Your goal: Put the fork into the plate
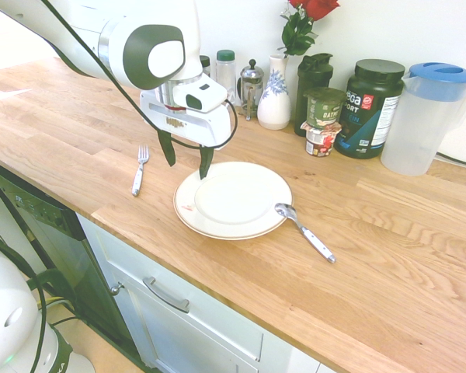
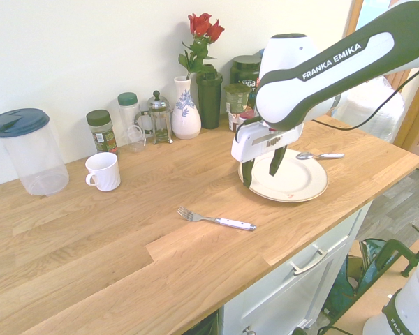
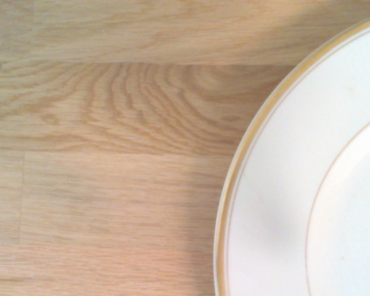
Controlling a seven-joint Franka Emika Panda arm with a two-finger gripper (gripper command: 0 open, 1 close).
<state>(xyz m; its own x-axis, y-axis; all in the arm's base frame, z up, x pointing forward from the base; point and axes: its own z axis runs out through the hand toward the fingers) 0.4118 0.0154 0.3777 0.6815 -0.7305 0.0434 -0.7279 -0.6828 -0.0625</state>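
The fork [image 1: 139,171] lies flat on the wooden counter, tines pointing toward the wall, a short way left of the plate [image 1: 256,221]; in the second exterior view the fork [image 2: 216,220] rests in front of the plate [image 2: 304,187]. My gripper [image 1: 186,163] hangs open just above the plate's left rim with nothing between its fingers, also seen as the gripper [image 2: 262,172] over the plate's near-left edge. The wrist view shows the plate's rim [image 3: 265,203] and bare wood. A spoon [image 1: 304,231] rests with its bowl on the plate's right rim.
Along the wall stand a vase with roses [image 1: 276,97], a French press [image 1: 251,87], jars, dark tubs [image 1: 369,109] and a clear pitcher [image 1: 426,120]. A white mug [image 2: 103,172] sits left of the fork in the second exterior view. The counter's front edge [image 1: 217,284] runs close by.
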